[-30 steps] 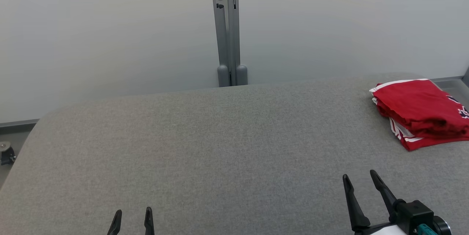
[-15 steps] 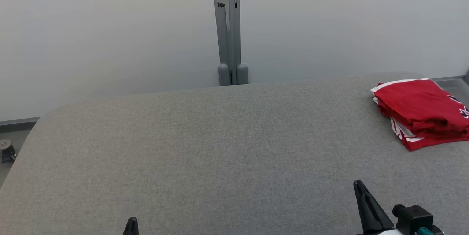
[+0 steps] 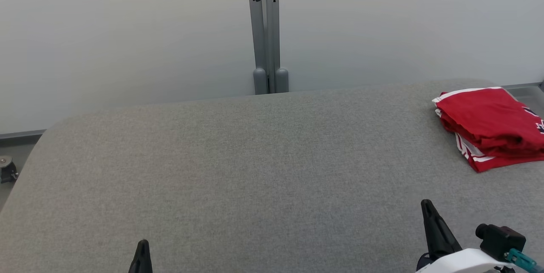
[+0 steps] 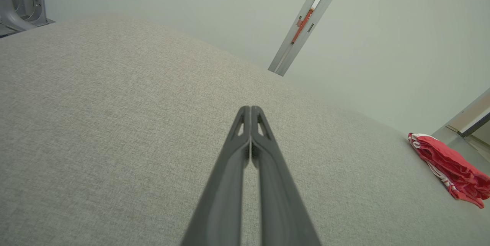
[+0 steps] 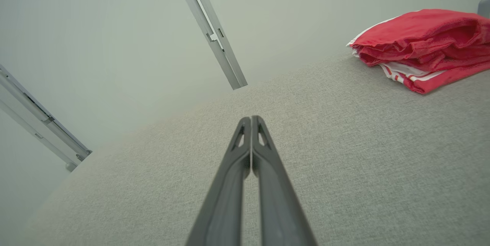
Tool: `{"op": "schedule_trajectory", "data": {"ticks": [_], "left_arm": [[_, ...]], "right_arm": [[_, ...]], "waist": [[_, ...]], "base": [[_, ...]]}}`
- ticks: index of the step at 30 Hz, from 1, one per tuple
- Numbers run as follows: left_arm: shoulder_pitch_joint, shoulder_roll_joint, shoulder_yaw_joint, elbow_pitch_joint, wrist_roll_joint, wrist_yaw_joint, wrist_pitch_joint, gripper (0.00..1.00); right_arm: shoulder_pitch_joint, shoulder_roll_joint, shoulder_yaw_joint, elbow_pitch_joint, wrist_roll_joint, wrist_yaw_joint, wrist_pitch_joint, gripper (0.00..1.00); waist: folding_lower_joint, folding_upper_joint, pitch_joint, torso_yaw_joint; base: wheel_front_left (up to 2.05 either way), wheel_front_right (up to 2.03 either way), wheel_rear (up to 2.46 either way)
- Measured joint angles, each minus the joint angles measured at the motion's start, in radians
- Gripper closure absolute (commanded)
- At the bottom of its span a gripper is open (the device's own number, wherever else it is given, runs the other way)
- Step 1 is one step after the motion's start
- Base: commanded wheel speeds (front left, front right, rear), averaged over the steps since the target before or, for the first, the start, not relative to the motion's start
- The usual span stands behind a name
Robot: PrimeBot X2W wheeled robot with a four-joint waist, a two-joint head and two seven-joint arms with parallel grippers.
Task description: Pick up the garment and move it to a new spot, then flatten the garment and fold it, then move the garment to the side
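The garment [image 3: 488, 126] is red with white stripes and lies folded in a stack at the far right of the grey table [image 3: 255, 171]. It appears too in the left wrist view [image 4: 451, 169] and in the right wrist view [image 5: 421, 46]. My left gripper [image 3: 142, 249] sits at the bottom edge, left of centre, shut with nothing in it [image 4: 250, 113]. My right gripper [image 3: 427, 209] stands at the lower right, well in front of the garment and apart from it, jaws pressed together and holding nothing [image 5: 250, 123].
A grey post [image 3: 265, 30] stands behind the table's far edge against a pale wall. A castor [image 3: 6, 171] shows on the floor beyond the table's left edge. The table's rounded far corners fall away at left and right.
Both grippers have gone from open to shut. The head camera has shifted slightly, so the garment sits a little higher in the picture. The garment itself has not moved.
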Motion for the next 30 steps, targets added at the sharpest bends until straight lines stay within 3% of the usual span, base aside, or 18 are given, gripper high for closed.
{"op": "schedule_trajectory", "data": {"ticks": [30], "left_arm": [[-0.134,0.009,0.052,0.055,-0.417,-0.035,0.099,1.0]], "right_arm": [[-0.092,0.0,-0.053,0.031,0.448,0.0,0.108,1.0]], "waist": [[0.0001,0.0,0.043,0.006]], "base": [[0.0,0.0,0.0]]}}
